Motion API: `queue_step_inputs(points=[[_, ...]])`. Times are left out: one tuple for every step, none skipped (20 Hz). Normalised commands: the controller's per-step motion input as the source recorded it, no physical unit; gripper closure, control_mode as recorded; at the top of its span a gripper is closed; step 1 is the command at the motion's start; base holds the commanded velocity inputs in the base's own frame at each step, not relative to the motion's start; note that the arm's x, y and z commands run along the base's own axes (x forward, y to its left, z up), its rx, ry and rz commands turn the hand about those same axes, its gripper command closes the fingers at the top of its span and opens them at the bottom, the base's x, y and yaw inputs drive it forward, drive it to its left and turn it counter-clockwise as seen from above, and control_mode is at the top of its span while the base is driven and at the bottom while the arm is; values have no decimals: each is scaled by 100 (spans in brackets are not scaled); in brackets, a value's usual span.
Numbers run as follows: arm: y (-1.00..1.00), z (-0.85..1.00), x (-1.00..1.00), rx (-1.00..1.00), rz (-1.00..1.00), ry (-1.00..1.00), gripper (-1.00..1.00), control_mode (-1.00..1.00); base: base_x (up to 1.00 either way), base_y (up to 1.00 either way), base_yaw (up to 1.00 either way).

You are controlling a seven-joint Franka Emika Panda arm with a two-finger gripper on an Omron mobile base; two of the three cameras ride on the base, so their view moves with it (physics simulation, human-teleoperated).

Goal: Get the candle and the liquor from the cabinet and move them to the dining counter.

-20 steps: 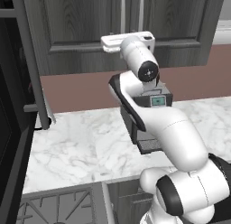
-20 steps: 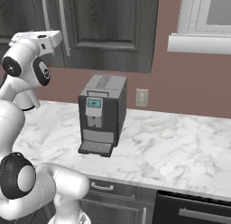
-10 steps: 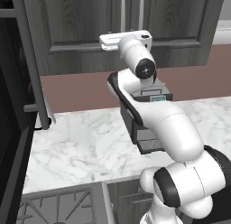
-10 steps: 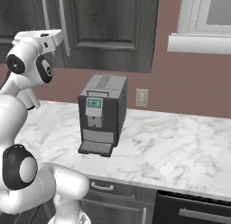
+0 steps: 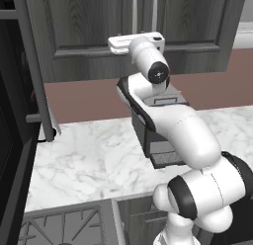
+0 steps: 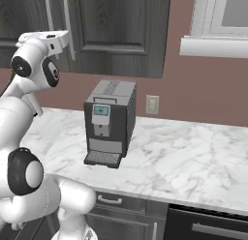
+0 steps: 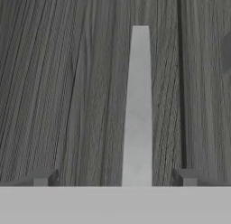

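Note:
The cabinet is a dark grey wood-grain wall unit, and both of its doors are shut. The candle and the liquor are hidden. The dining counter is out of view. My gripper is raised against the door fronts at the foot of the silver bar handles. In the hand view, one handle runs upright between my fingertips, which stand wide apart on either side without touching it. The gripper is open and holds nothing. From the right, the gripper sits by the handles.
A dark grey coffee machine stands on the marble worktop below the cabinet, partly behind my arm in the left base view. A tall dark unit is at the left, a window sill at the right, and a stove grate low in front.
The hand has edged slightly closer to the cabinet doors at the handles. The jaws have stayed wide open.

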Motion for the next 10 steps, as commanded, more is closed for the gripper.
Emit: queue_step_inputs(points=[[0, 0, 26, 0, 0, 0, -100, -100, 0, 0, 0], [0, 0, 25, 0, 0, 0, -100, -100, 0, 0, 0], [0, 0, 24, 0, 0, 0, 100, -100, 0, 0, 0], [0, 0, 19, 0, 0, 0, 100, -100, 0, 0, 0], [0, 0, 6, 0, 1, 0, 100, -100, 0, 0, 0], [0, 0, 0, 0, 0, 0, 100, -100, 0, 0, 0], [0, 0, 0, 0, 0, 0, 100, -100, 0, 0, 0], [0, 0, 0, 0, 0, 0, 100, -100, 0, 0, 0], [0, 0, 0, 0, 0, 0, 100, -100, 0, 0, 0], [0, 0, 0, 0, 0, 0, 100, -100, 0, 0, 0]])
